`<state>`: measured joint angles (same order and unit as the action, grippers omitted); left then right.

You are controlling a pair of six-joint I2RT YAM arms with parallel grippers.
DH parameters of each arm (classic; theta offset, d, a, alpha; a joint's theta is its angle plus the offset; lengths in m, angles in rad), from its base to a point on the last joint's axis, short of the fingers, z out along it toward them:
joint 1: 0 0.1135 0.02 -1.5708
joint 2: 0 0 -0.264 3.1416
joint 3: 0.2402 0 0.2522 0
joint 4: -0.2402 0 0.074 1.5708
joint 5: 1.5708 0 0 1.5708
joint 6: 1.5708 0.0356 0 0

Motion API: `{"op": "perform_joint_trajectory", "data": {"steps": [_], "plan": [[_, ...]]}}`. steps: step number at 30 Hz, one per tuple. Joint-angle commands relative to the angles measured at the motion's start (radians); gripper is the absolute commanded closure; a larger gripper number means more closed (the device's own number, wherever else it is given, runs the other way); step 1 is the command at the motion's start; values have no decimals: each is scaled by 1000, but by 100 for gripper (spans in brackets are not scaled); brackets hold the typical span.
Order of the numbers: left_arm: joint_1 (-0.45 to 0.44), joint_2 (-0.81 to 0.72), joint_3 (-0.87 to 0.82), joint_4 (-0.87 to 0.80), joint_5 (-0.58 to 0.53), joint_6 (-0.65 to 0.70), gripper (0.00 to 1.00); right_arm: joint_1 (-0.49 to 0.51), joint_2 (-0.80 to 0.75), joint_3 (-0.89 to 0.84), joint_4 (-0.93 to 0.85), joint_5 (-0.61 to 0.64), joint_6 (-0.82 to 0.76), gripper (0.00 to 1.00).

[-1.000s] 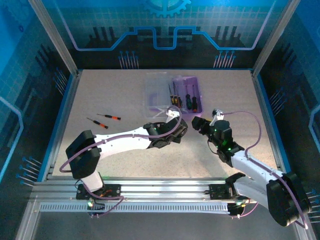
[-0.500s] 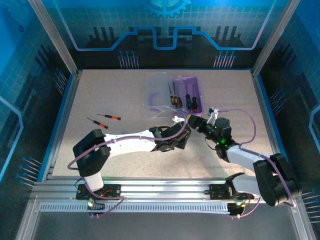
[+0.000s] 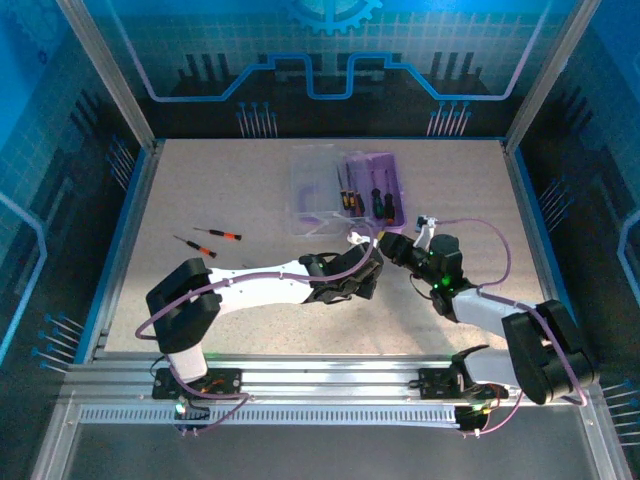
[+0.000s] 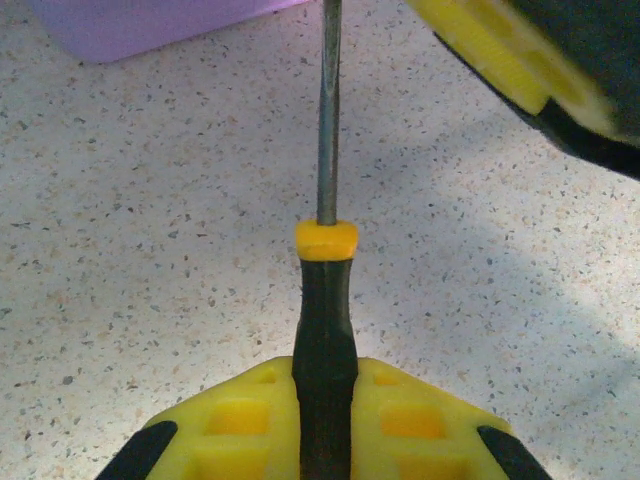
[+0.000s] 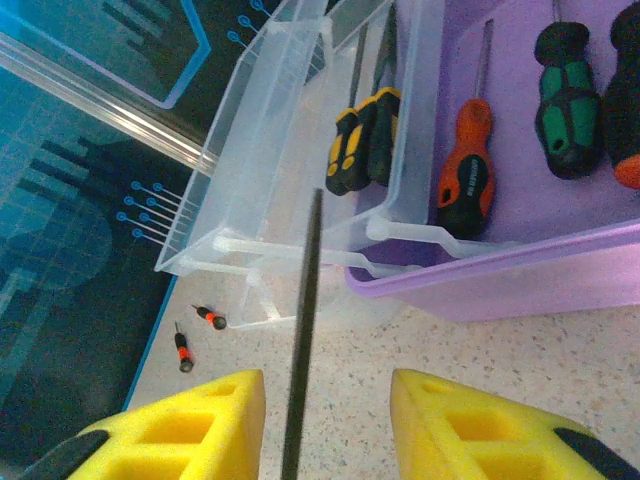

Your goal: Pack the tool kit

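Firmly, left end effector (image 4: 325,440) clamps a yellow-collared screwdriver (image 4: 325,310) near tool kit (image 4: 150,25)

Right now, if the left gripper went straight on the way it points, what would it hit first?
Likely the bare table top ahead of the screwdriver the left gripper holds; the right gripper flanks that line. Depth unclear.

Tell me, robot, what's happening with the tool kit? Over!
Left gripper shut on black-handled screwdriver. Right gripper open astride its shaft. Tool kit case open, two small screwdrivers loose on table.
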<state>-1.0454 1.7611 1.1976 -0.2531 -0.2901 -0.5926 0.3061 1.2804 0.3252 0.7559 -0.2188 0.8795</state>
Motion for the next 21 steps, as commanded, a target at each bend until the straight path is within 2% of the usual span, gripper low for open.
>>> {"op": "perform_joint_trajectory", "data": {"steps": [1, 11, 21], "plan": [[-11, 5, 2, 22, 10, 23, 99, -14, 21, 38, -8, -17, -2, 62], [-15, 11, 9, 22, 4, 17, 97, -17, 16, 42, -22, -15, -27, 88], [-15, 19, 34, 6, -12, 36, 90, -19, 18, 40, 1, -35, -15, 96]]}}
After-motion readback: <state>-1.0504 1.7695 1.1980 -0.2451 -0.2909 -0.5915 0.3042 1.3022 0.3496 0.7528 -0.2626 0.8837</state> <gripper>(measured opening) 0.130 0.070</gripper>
